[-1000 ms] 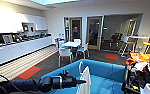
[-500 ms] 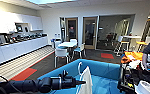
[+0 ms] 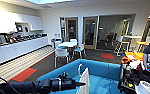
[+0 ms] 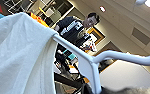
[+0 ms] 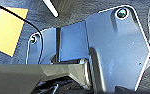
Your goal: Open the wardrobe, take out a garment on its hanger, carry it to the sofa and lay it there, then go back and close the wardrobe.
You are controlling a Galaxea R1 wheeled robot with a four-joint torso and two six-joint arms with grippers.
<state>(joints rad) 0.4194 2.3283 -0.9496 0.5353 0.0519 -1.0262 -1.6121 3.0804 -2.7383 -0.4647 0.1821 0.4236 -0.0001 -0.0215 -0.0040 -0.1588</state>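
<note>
Nearest the camera in the head view, the left arm reaches in from the lower left, its left end effector [image 3: 77,84] holding the hanger [image 3: 79,71] with the garment [image 3: 84,82] hanging from it, white and limp, just above the near edge of the sofa [image 3: 103,72]. The left wrist view confirms the hold: the hanger's white bar and neck run up from the end effector at the frame's lower edge, so it is judged pinched on the hanger, though the fingers themselves are hard to make out. Of the right end effector nothing can be told; the right wrist view gives the robot's own plate over dark carpet. A person [image 4: 74,27] with a control rig stands at the right, close beside the sofa. Beyond the sofa stand white chairs [image 3: 61,55] round a small table, with a long bench [image 3: 18,48] along the left wall. Step in hand, as judged: carrying the garment to the sofa, nearly arrived. Laying it down calls for bringing the shirt over the wide seat and lowering before release
</note>
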